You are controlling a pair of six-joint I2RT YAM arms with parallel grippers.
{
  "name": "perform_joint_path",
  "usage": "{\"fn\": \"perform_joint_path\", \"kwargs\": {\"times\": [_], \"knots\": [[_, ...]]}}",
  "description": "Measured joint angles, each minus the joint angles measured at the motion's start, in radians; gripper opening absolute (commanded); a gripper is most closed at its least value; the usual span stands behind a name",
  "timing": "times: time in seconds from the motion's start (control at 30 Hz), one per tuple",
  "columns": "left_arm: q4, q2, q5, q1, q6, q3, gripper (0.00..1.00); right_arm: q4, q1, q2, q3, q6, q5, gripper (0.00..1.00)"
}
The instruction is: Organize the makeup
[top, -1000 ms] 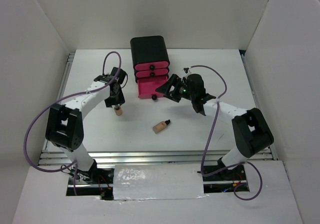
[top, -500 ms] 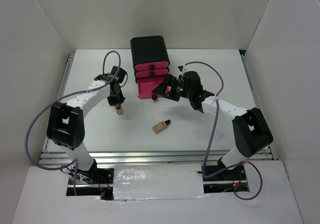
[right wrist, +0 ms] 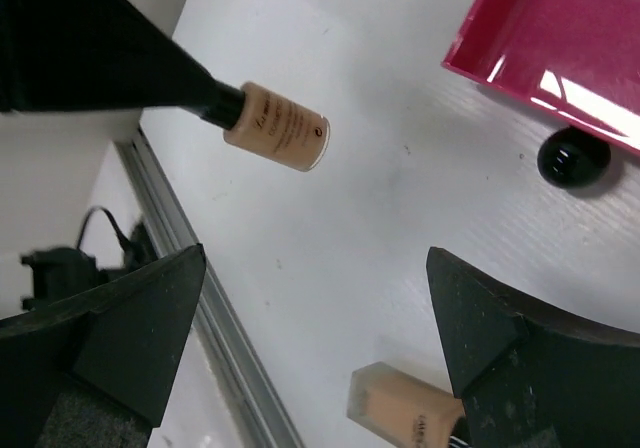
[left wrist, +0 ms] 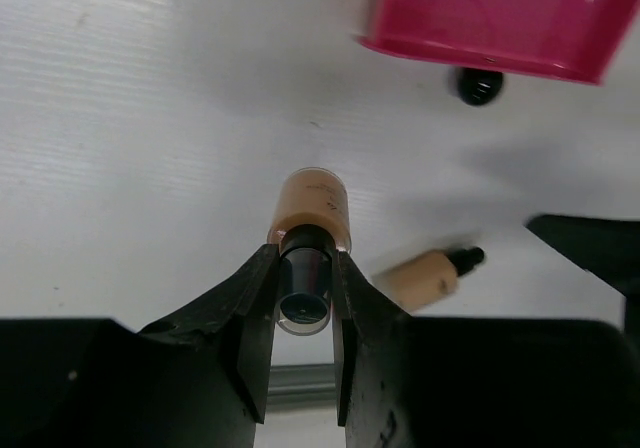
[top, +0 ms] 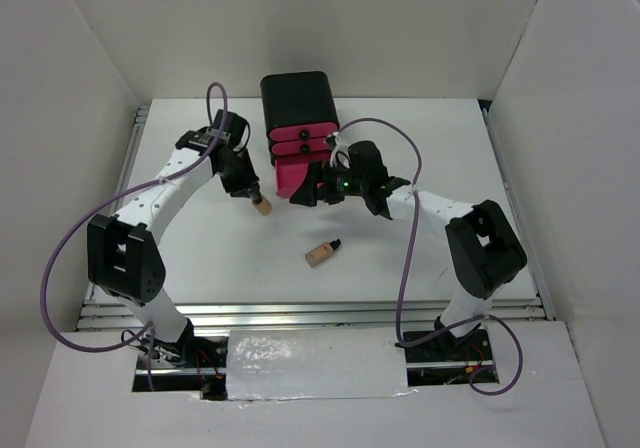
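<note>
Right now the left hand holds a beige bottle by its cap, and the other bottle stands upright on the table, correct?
Not quite. The left hand does hold a beige bottle by its cap, but the other bottle lies on its side on the table, not upright; the top external view shows it.

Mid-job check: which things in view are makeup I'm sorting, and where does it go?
Makeup:
- beige bottle, held by its dark cap in the left fingers
- second beige bottle, lying on the table

Where the makeup goes:
- black box with pink drawers
- its bottom drawer, pulled out
</note>
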Motion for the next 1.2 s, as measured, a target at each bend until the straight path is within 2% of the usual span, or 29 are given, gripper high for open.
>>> {"fn": "perform_joint_path", "kwargs": {"times": [0.13,0.23,0.37,0.47,0.57,0.6,0.67,0.7,0.77,0.8,0.87,0.9,0.93,0.97,1.0,1.07,1.2], "knots": [[-0.027,-0.018,0.124,0.008,-0.010,0.071,0.00,-0.023,0.031,-0.008,0.016,-0.154,-0.013,1.00],[-0.035,-0.019,0.232,0.013,-0.029,0.105,0.00,-0.079,0.110,-0.009,0.079,-0.297,0.058,1.00],[-0.054,-0.019,0.351,0.017,-0.050,0.127,0.00,-0.087,0.187,-0.037,0.114,-0.408,0.144,1.00],[-0.059,-0.019,0.420,0.019,-0.054,0.136,0.00,-0.095,0.188,-0.046,0.125,-0.455,0.180,0.98],[-0.059,-0.019,0.478,0.021,-0.061,0.135,0.00,-0.125,0.180,-0.046,0.140,-0.505,0.187,0.92],[-0.058,-0.019,0.492,0.022,-0.069,0.135,0.00,-0.138,0.178,-0.046,0.146,-0.519,0.187,0.82],[-0.053,-0.019,0.517,0.024,-0.078,0.134,0.00,-0.151,0.177,-0.046,0.153,-0.543,0.186,0.69],[-0.050,-0.019,0.526,0.025,-0.079,0.133,0.00,-0.157,0.177,-0.046,0.156,-0.552,0.185,0.58],[-0.035,-0.019,0.532,0.027,-0.082,0.132,0.00,-0.167,0.179,-0.046,0.157,-0.562,0.175,0.48],[-0.035,-0.019,0.531,0.027,-0.080,0.132,0.00,-0.169,0.181,-0.046,0.158,-0.568,0.168,0.35],[-0.039,-0.019,0.527,0.030,-0.079,0.133,0.00,-0.172,0.186,-0.046,0.161,-0.578,0.163,0.27],[-0.041,-0.019,0.527,0.031,-0.079,0.133,0.10,-0.175,0.187,-0.046,0.163,-0.578,0.162,0.20],[-0.042,-0.019,0.525,0.031,-0.079,0.134,0.19,-0.175,0.187,-0.046,0.163,-0.579,0.162,0.17],[-0.043,-0.019,0.523,0.031,-0.079,0.135,0.30,-0.175,0.187,-0.046,0.163,-0.578,0.159,0.09],[-0.050,-0.016,0.521,0.032,-0.080,0.141,0.59,-0.175,0.187,-0.046,0.163,-0.575,0.157,0.00],[-0.057,-0.009,0.504,0.032,-0.074,0.160,0.99,-0.181,0.187,-0.046,0.167,-0.559,0.153,0.00],[-0.077,0.013,0.431,0.050,-0.103,0.261,1.00,-0.190,0.183,-0.040,0.166,-0.479,0.155,0.00]]}}
